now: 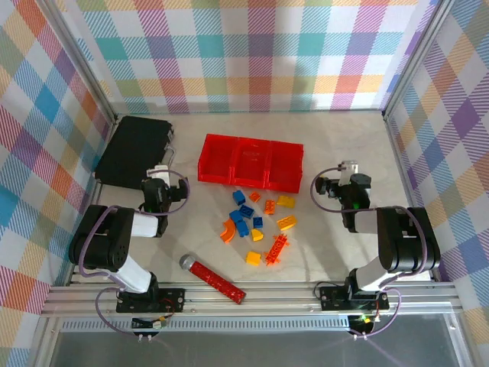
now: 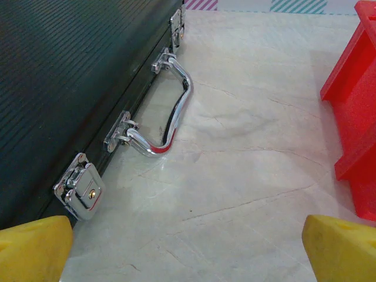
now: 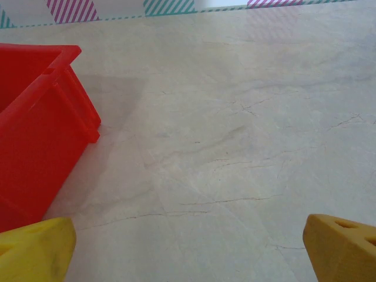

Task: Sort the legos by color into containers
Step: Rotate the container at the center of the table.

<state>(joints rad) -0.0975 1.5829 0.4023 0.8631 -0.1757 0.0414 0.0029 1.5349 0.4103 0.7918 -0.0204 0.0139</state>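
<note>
Legos [image 1: 246, 210]: about a dozen small bricks, blue, yellow and orange, scattered loose at the middle of the worktop [image 1: 336, 138], on the near side of the containers. None sits in a bin yet.
- Blues bunch together at the left of the scatter.
- Yellows and oranges lie more spread toward the right and near side.
- Curved orange piece [image 1: 228, 231] lies at the left fringe.

Handling, by judgement: light, stiff, smooth plastic. Not fragile, but apt to skid on the polished stone or squirt out of a pinch. Best taken across two flat parallel sides, low on the body, not over the studs. Outlying bricks offer room for the fingers; the bunched blues look tight.

Containers [image 1: 248, 182]: three joined red bins in one row, toward the far edge, centred. They look empty.

Left hand [image 2: 188, 252]: spread wide, empty, low over bare worktop between the black case [image 2: 59, 88] and the tray's left end.

Right hand [image 3: 188, 247]: spread wide, empty, just off the tray's right end.

Case lies toward the far left corner, its chrome handle [image 2: 170, 111] facing the tray. Red studded bar [image 1: 218, 280] lies close to the near edge.
</note>
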